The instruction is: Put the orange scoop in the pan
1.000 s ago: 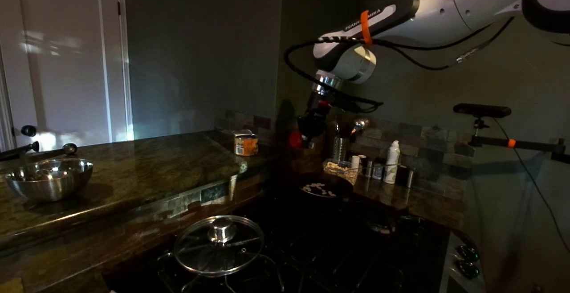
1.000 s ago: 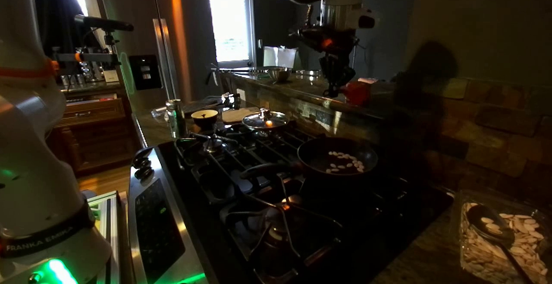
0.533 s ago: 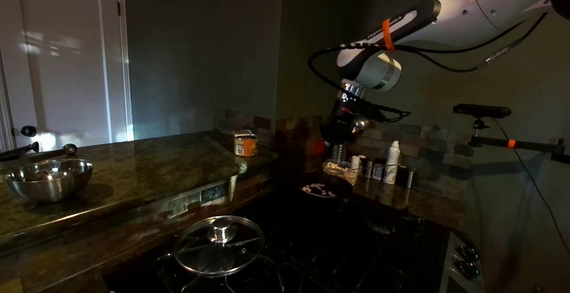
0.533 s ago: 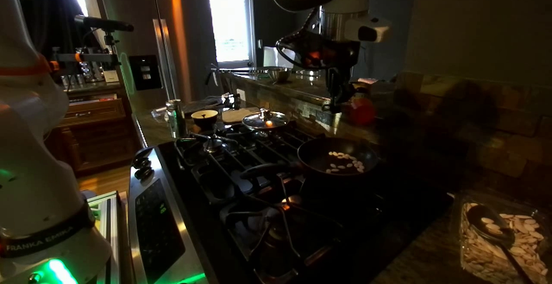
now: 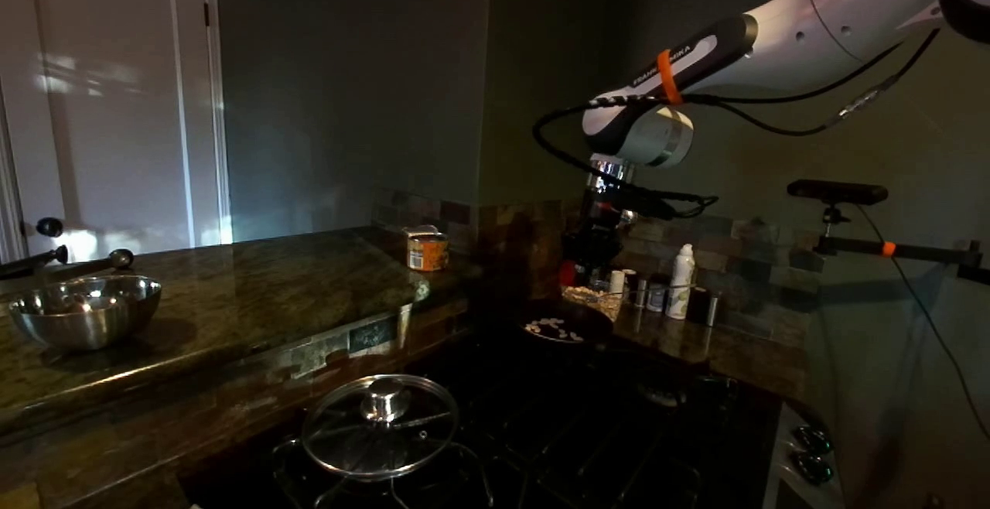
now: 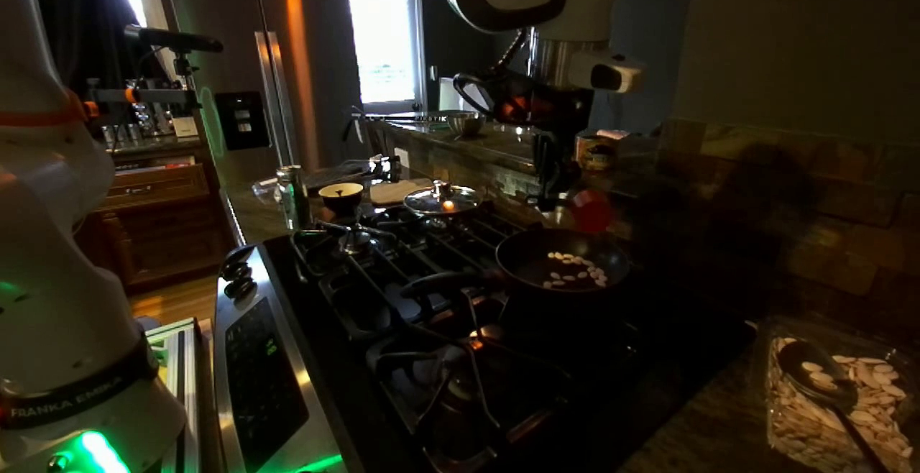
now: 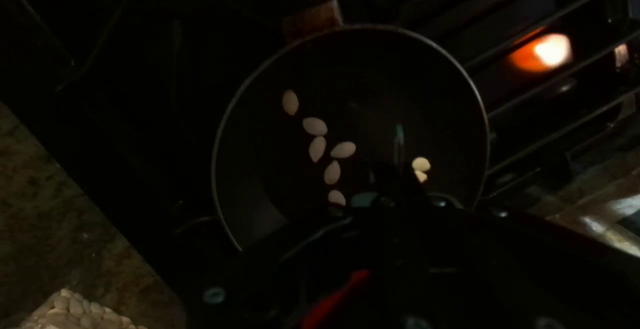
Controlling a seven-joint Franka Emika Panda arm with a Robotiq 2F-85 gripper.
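The pan is a shallow dark round pan on the stove, with several pale seeds in it. It also shows in an exterior view, and in the wrist view its thin pale rim lies below my gripper. My gripper is shut on the orange scoop, which hangs just above the pan's far side, apart from it. The scoop looks deep red in the dim light and shows small in an exterior view. In the wrist view the fingers are very dark, and their grip is hidden.
A glass-lidded pot stands on the stove. A clear container of seeds with a dark spoon sits on the near counter. Bottles stand by the wall. An orange-labelled jar and a steel bowl stand on the raised counter.
My gripper has come down with the scoop in it, from level with the raised counter to just above the pan. In an exterior view it also moved right. The pan has not moved.
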